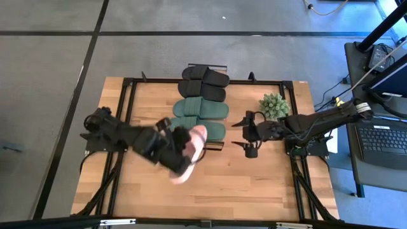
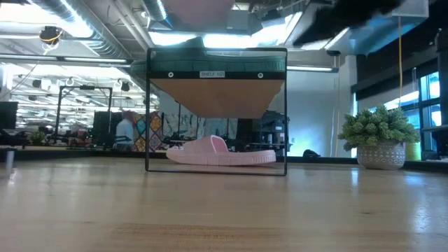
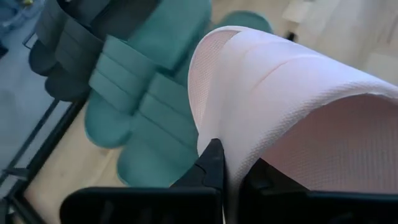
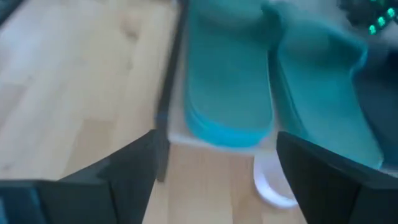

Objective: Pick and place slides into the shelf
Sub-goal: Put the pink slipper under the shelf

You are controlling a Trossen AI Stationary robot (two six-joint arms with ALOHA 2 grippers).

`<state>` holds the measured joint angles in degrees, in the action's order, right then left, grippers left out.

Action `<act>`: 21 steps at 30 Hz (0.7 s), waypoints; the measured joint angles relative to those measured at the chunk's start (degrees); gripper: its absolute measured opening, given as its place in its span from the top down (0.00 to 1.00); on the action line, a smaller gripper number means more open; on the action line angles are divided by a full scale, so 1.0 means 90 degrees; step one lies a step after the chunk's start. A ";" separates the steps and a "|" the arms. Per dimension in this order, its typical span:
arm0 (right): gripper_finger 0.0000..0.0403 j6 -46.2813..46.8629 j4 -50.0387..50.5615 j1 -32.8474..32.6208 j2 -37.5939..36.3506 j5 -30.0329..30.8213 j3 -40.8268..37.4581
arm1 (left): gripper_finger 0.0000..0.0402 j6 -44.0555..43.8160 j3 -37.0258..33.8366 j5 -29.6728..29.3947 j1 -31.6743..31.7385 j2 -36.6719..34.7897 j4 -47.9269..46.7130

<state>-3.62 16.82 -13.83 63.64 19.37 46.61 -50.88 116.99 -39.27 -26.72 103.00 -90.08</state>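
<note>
The narrow shelf (image 2: 217, 94) stands mid-table. On its top board lie the black pair (image 1: 205, 83) at the far end and the dark green pair (image 1: 202, 117) nearer. One pale pink slide (image 2: 220, 154) rests on its sole low inside the frame. My left gripper (image 1: 181, 156) is shut on the other pink slide (image 1: 194, 143), at the shelf's near end and just to its left. My right gripper (image 1: 245, 135) hovers open to the right of the shelf, with the green slides (image 4: 230, 81) ahead of it and touching nothing. My left gripper pinches the pink slide's wide strap at its edge (image 3: 233, 155), with one finger (image 3: 211, 165) on the outer face and the other on the ribbed inner face. The slide is lifted clear of the table, tilted, over the shelf's near end.
A potted green plant (image 1: 273, 105) stands right of the shelf, close behind my right arm. Black frame rails (image 1: 127, 127) run along the table's left and right sides. Bare wood (image 1: 241, 184) lies at the near side. A laptop (image 1: 381, 143) sits off the table's right.
</note>
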 joint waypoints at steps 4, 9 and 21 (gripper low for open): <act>0.21 -0.0512 0.0320 -0.0274 -0.0002 0.0001 0.0638 | 1.00 0.0500 0.0558 0.0371 0.0670 0.0000 0.0003; 0.21 -0.1288 0.0285 -0.0604 -0.0002 0.0002 0.1177 | 1.00 0.1074 0.1315 0.0463 0.1452 0.0000 0.0004; 0.21 -0.2705 -0.0438 -0.0941 0.0311 0.0005 0.2362 | 1.00 0.2430 0.1707 0.0802 0.3161 0.0072 0.0002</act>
<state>-27.96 12.87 -22.30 66.43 19.42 67.87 -29.01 132.35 -32.05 1.73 103.65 -90.07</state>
